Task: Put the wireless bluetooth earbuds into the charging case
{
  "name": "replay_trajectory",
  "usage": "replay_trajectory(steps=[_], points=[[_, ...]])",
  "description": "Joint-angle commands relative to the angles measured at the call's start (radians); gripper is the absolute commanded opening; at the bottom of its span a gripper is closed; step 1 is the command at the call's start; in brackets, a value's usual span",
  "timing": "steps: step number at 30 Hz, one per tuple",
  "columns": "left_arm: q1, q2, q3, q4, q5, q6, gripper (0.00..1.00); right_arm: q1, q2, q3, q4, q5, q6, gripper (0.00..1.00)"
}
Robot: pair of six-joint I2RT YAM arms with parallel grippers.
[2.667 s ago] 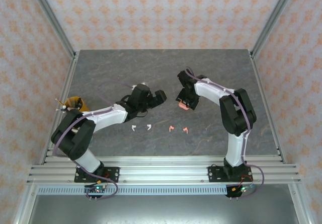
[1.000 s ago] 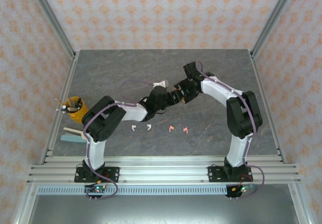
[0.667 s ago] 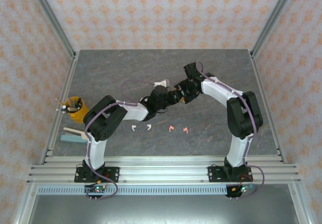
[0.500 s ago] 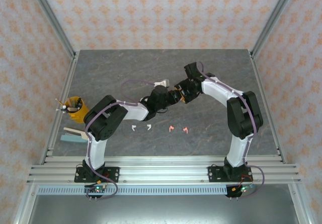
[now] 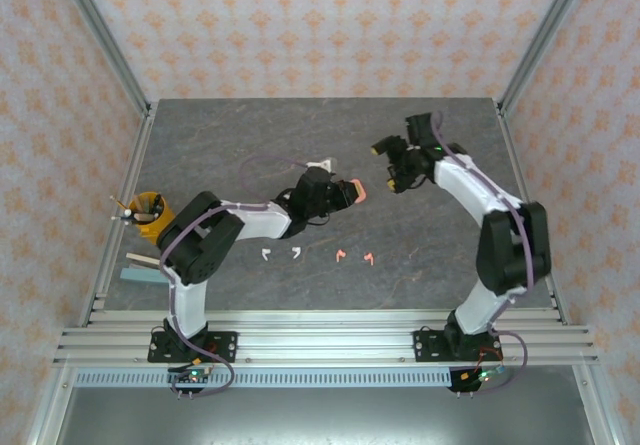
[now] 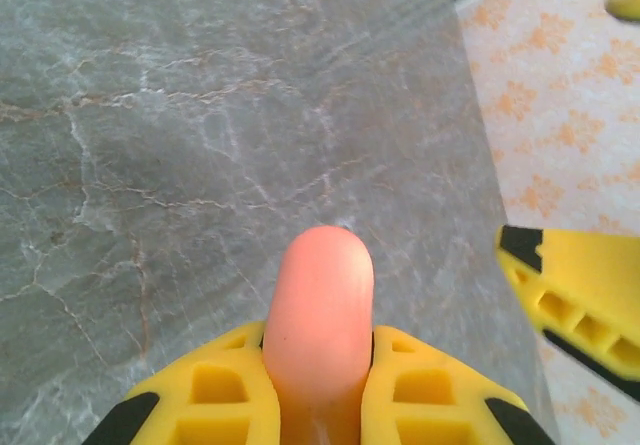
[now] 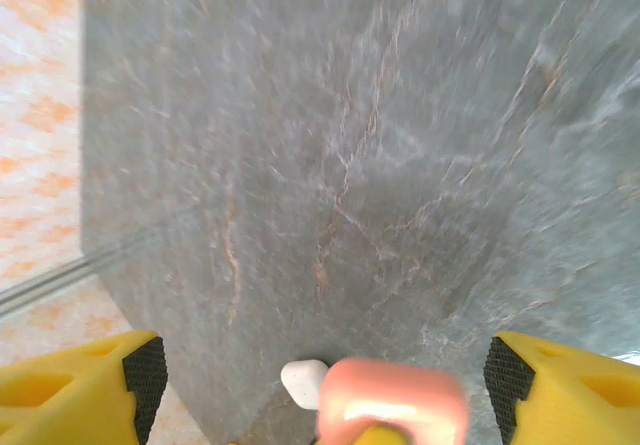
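My left gripper (image 5: 350,191) is shut on a coral-pink charging case (image 5: 358,189), which sticks out rounded between its yellow fingers (image 6: 215,395) above the table in the left wrist view (image 6: 318,305). My right gripper (image 5: 388,165) stands open just right of it, holding nothing; its wrist view has the pink case (image 7: 392,400) low between wide-apart fingers (image 7: 85,383). A white case (image 5: 318,165) lies behind the left gripper, also in the right wrist view (image 7: 303,380). Two white earbuds (image 5: 267,255) (image 5: 297,253) and two pink earbuds (image 5: 341,256) (image 5: 369,259) lie in a row on the grey table, nearer the arm bases.
A yellow cup (image 5: 148,208) with pens stands at the table's left edge, with a flat teal and white item (image 5: 140,267) in front of it. Metal frame posts and patterned walls close in the table (image 5: 450,245) on three sides.
The left gripper has shut on the pink case. The right gripper has let it go, opened wide and drawn back to the right and away.
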Motion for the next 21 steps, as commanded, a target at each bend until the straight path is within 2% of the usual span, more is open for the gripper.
replay_trajectory(steps=[1,5,10,13,21], points=[[0.067,-0.139,0.016,-0.105,0.15,0.124,0.0,-0.03,-0.128,-0.123,0.118,-0.064,-0.211,0.84],[0.154,-0.189,0.055,-0.209,0.336,0.192,0.0,-0.031,-0.275,-0.283,0.263,-0.156,-0.395,0.84],[0.211,-0.196,0.128,-0.335,0.506,0.261,0.0,-0.028,-0.352,-0.422,0.453,-0.312,-0.432,0.83],[0.211,-0.189,0.168,-0.402,0.543,0.295,0.0,-0.01,-0.347,-0.436,0.495,-0.35,-0.43,0.82],[0.211,-0.175,0.183,-0.379,0.561,0.267,0.0,0.067,-0.279,-0.391,0.496,-0.33,-0.451,0.8]])
